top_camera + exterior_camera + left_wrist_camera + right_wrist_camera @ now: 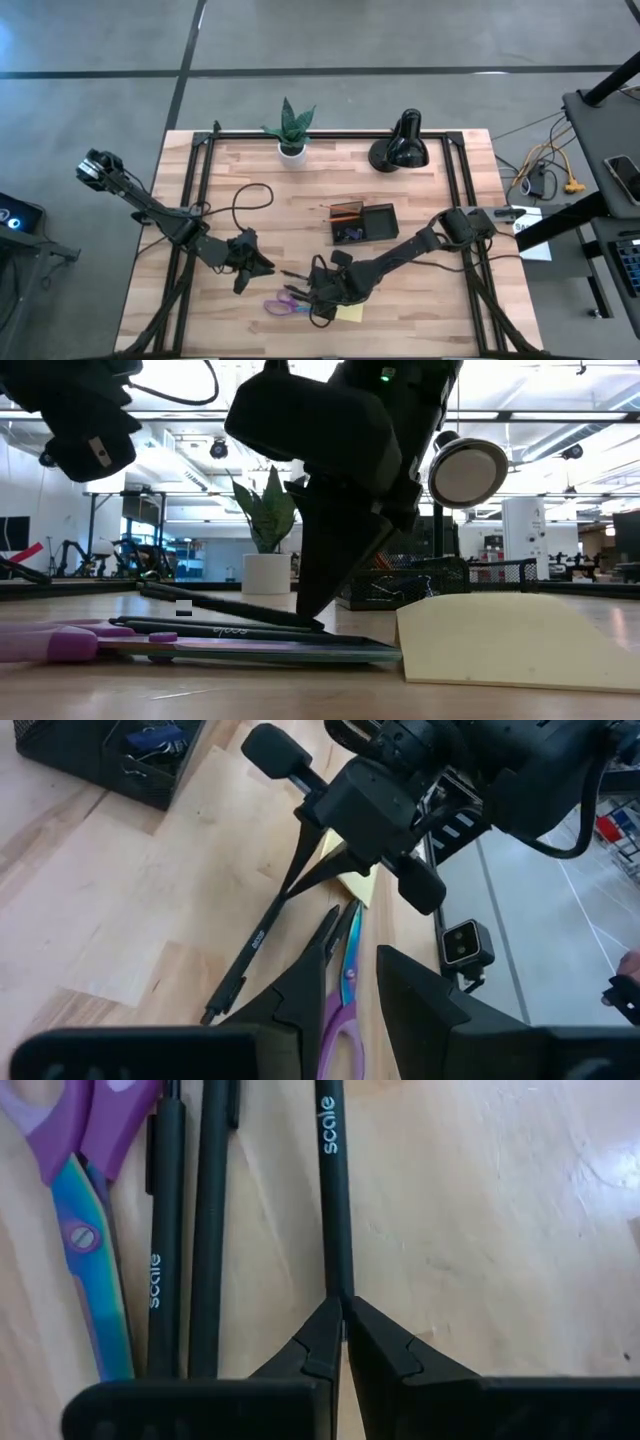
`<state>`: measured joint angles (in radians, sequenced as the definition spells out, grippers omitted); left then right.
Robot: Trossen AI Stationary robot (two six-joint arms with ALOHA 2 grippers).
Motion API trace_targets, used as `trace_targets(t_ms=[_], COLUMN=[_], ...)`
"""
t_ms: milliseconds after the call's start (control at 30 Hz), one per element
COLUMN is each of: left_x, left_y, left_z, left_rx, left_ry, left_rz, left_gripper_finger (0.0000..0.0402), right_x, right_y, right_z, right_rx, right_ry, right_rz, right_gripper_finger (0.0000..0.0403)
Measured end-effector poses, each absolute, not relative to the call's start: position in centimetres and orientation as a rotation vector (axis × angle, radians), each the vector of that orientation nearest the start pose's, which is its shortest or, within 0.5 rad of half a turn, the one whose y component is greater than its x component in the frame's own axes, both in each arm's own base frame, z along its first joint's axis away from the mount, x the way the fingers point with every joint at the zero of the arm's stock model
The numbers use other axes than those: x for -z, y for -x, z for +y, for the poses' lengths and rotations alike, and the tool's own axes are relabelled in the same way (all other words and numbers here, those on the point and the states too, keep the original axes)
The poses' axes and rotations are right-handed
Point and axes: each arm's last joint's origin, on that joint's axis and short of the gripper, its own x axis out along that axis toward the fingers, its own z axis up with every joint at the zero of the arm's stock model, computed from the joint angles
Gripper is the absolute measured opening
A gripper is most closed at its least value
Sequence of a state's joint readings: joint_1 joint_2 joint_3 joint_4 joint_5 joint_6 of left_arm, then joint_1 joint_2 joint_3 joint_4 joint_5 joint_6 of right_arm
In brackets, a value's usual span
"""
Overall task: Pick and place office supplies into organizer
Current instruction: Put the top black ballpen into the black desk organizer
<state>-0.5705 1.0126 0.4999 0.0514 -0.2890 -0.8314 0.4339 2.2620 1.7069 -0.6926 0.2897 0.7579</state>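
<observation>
Pinching one black pen (335,1200) on the tabletop (420,300), right end effector (343,1315) pressed together; left end effector (350,990) spread, hovering above the scissors (340,1010).

We see a robotics lab: a wooden desk (420,290) on a grey concrete floor (300,50), with 2 dark arms mounted on a black frame (195,185). Beyond it, the low view shows an open hall with ceiling lights (560,380), white columns (520,530) and other equipment.

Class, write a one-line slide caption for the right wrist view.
Right tool shut on a black pen, beside two more pens and purple-handled scissors.
</observation>
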Motion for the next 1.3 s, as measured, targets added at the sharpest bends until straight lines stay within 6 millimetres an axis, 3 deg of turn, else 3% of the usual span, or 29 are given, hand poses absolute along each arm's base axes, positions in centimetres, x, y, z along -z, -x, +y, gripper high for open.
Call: trace_targets(t_ms=[433,767,1033,1300], left_x=[-21.5,-19.4,-17.2,-16.1], left_y=[-18.0,-17.5,-19.4,-21.0], left_z=[-10.5,-10.2,-11.4,-12.1], left_rx=[0.084,0.053,0.070,0.038], left_ry=[0.615,0.361,0.165,0.092], left_rz=[0.507,0.666,0.749,0.784], left_gripper_finger=[0.0077,0.0097,0.0153,0.0160], right_x=[-13.1,-12.9,-12.9,-12.9], right_y=[-41.7,-41.7,-41.7,-41.7], right_z=[18.5,18.5,18.5,18.4], right_rx=[0.314,0.323,0.324,0.328], right_ry=[-0.237,-0.227,-0.226,-0.219], right_rz=[1.108,1.110,1.109,1.105], right_gripper_finger=[0.0013,0.0013,0.0013,0.0013])
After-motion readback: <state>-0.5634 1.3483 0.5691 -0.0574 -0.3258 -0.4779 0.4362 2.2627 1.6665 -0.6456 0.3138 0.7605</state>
